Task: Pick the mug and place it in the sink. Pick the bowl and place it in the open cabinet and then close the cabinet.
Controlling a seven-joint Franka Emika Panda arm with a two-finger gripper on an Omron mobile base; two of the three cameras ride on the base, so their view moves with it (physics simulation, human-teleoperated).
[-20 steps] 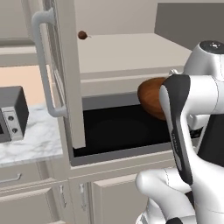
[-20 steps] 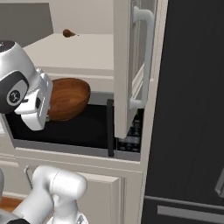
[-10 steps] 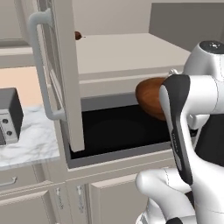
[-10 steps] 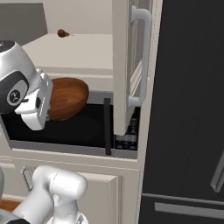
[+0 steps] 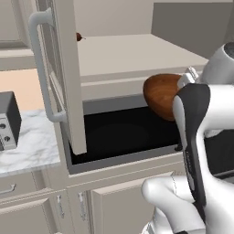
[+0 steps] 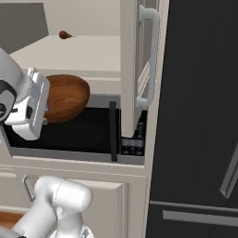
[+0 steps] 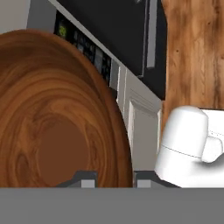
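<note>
No legible text or labels

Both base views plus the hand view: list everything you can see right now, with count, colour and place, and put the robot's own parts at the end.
bowl: one, dark reddish-brown wood, held up in front of the microwave, below the cabinet shelf.
cabinet: one, beige, upper, both doors open; shelf inside bare but for one small item.
cabinet doors: two, beige, with curved silver bar handles, swung outward.
small round object: one, brown, at the back of the cabinet shelf.
microwave: one, black, built in under the cabinet, keypad at its right.
toaster-like appliance: one, dark grey, on the marble counter at left.
lower cabinets: beige, below the counter.
fridge: one, black, at right.
pincer: one, dark tips, shut on the bowl's rim.
arm: one, white with dark joints.
</note>
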